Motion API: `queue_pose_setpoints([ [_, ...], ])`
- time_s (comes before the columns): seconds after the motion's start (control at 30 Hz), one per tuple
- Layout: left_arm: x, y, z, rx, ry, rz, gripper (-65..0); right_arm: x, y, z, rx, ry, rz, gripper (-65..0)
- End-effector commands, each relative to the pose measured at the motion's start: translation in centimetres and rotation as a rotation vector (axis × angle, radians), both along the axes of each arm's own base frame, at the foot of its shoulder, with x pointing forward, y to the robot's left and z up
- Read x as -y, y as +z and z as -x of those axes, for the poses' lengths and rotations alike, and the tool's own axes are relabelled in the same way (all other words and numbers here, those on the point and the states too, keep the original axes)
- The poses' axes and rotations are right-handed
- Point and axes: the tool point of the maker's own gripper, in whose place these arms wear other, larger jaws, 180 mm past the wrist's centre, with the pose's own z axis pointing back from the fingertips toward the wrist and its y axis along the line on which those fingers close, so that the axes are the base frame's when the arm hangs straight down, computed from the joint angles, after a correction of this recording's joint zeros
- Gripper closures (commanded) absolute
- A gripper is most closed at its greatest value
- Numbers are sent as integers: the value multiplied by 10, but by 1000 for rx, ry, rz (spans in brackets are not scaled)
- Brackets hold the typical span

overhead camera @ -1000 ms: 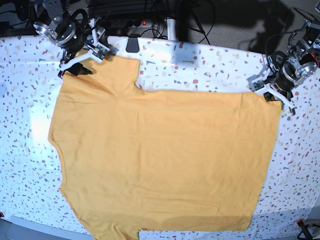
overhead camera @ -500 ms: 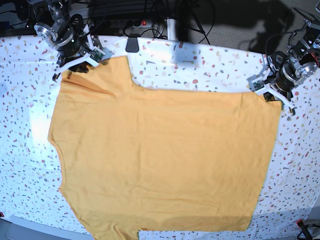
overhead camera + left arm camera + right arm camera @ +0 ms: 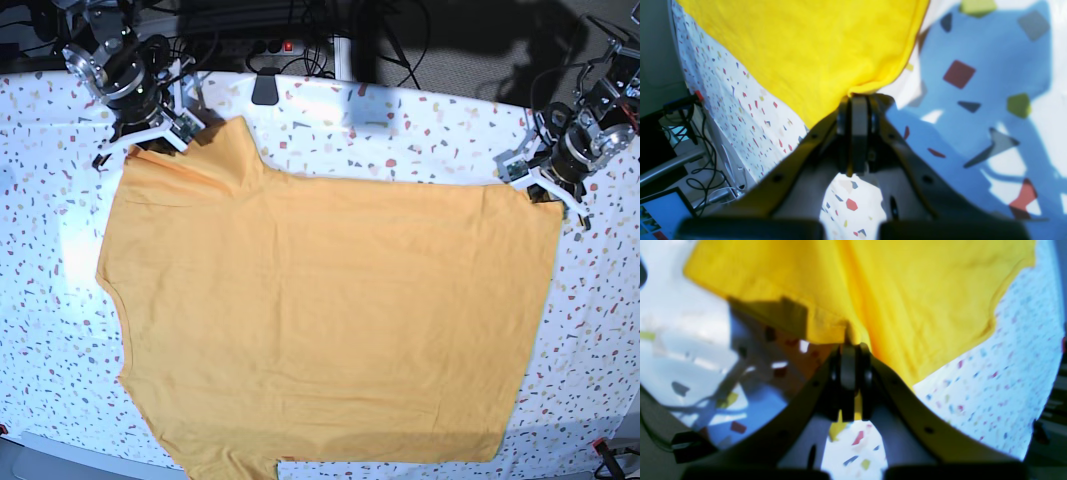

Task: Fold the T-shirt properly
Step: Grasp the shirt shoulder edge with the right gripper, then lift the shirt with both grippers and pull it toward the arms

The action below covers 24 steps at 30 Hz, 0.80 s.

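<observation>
The T-shirt (image 3: 320, 320) lies spread flat on the speckled table (image 3: 420, 130), filling most of the base view, with one sleeve reaching toward the far edge. My left gripper (image 3: 853, 103) is closed on the hem corner at the view's right; the left wrist view shows the yellow cloth pinched between the pads. My right gripper (image 3: 849, 350) is closed on the edge of the far sleeve, with fabric bunched just above the jaws.

With both far corners secured, I judge the fold itself is not yet begun. To do it well, I lift both grippers together and evenly, keeping the far edge taut between them so no slack forms. I carry that edge toward the near edge in one level sweep and lay it down aligned before releasing. Uneven height risks a skewed crease.
</observation>
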Motion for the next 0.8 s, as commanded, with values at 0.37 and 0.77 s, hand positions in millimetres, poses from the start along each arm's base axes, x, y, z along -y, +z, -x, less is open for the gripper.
queue_pose_setpoints([
  [0.37, -8, 15, -18, 59, -33, -71, 0, -1, 30, -40, 100, -49, -72, 0],
  [0.77, 7, 51, -54, 168, -55, -52, 0, -3, 41, -55, 132, -60, -110, 0],
])
